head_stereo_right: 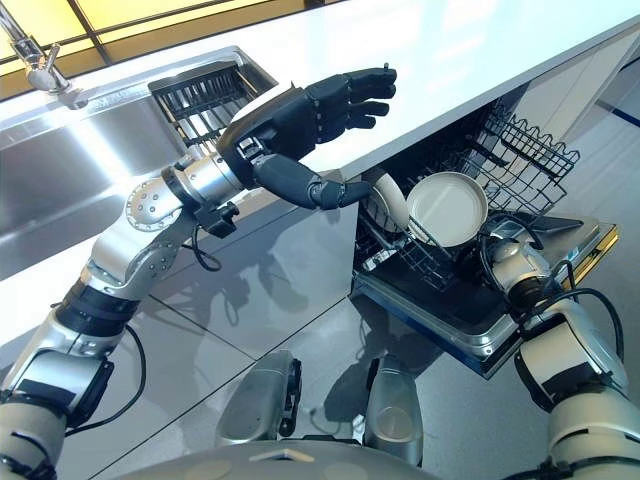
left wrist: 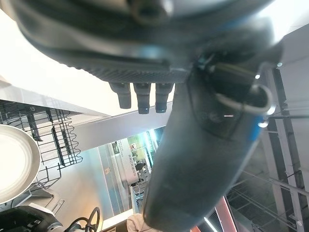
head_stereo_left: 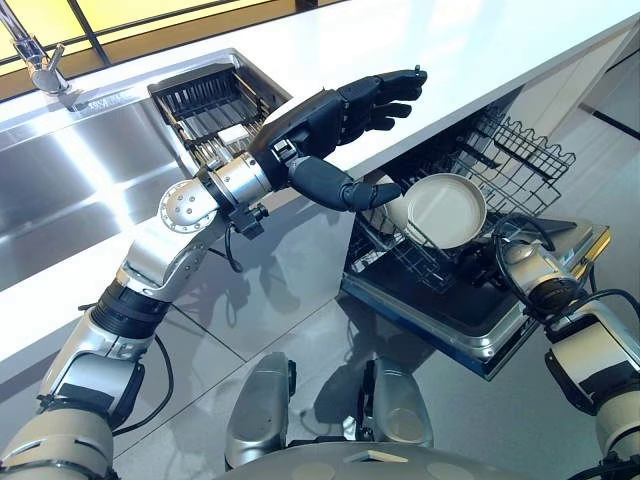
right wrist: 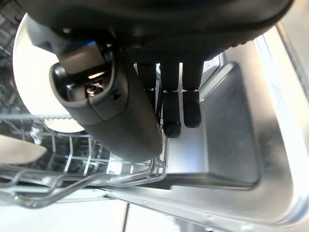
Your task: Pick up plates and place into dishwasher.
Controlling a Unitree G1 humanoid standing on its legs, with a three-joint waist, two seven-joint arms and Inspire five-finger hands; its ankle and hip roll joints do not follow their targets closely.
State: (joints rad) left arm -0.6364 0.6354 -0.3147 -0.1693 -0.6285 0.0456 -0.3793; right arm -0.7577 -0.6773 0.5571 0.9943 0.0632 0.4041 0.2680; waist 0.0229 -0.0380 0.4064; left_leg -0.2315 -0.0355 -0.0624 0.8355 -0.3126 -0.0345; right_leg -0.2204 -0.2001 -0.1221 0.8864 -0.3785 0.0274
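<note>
A round cream plate (head_stereo_left: 445,210) stands on edge in the dishwasher's lower rack (head_stereo_left: 525,155). A second pale dish (head_stereo_right: 390,200) leans just to its left. My right hand (right wrist: 171,111) hangs beside the plate (right wrist: 29,82) over the open dishwasher door (right wrist: 227,125). It is closed, fingers straight, and holds nothing. My left hand (head_stereo_left: 335,115) is raised above the counter edge, open, thumb spread below the fingers, with nothing in it. The plate (left wrist: 14,164) also shows past the left hand's fingers (left wrist: 140,99).
The white counter (head_stereo_left: 450,50) runs across the back, above the dishwasher. A steel sink (head_stereo_left: 80,180) with a tap (head_stereo_left: 40,60) lies at the left, with a dark dish rack (head_stereo_left: 205,105) in it. The lowered dishwasher door (head_stereo_left: 470,320) juts over the grey tiled floor.
</note>
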